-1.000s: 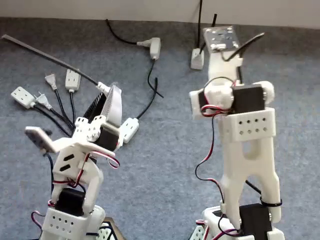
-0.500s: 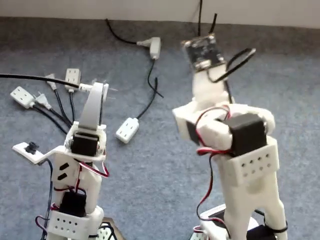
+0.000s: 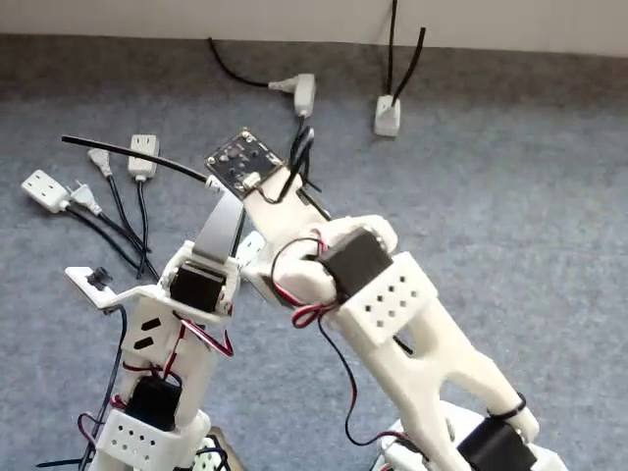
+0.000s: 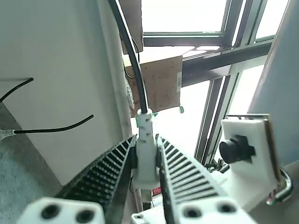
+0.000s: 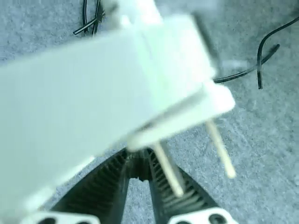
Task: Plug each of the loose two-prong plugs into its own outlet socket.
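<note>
Grey carpet covers the counter (image 3: 549, 216) as the left claw (image 4: 145, 140) clamps a two-prong plug (image 4: 145, 163) aloft left of centre, apparently leaving its prongs (image 5: 167, 171) free for mating, the right claw (image 5: 138, 171), almost shut, close beside it, outlet sockets (image 3: 143, 155) lying upper left.
</note>
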{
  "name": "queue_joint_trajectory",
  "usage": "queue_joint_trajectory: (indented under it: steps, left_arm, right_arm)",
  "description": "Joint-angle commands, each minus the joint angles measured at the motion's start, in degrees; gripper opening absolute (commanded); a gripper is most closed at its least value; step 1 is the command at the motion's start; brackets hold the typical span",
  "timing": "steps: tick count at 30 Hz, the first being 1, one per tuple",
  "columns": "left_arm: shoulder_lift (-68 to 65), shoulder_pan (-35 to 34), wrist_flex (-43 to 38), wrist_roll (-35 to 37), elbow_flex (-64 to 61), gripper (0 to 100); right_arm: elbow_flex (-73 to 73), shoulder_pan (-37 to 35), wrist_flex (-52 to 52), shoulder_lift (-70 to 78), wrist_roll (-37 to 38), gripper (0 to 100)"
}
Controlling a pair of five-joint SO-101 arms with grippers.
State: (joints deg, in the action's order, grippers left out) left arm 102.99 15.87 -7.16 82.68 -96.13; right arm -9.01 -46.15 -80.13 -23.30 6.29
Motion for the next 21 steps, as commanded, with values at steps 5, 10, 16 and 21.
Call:
queue_joint_trajectory:
  steps: [5,10,16,21]
  left_arm:
    - [0.1,0.1,1.6,0.3,-1.0,1]
    - [0.2,0.4,3.2,0.3,-1.0,1]
    - [0.2,6.5,3.5,-6.8,-1.0,1]
    - [0.2,8.4,5.0,-6.9,-1.0,1]
  right_arm:
    - [8.8,3.5,2.0,4.1,0.6,0.6]
    - [16.7,7.5,2.0,10.3,0.6,0.6]
    - [28.7,10.2,1.0,20.1,0.6,0.6]
    - [39.4,13.8,-2.2,26.3,0.6,0.6]
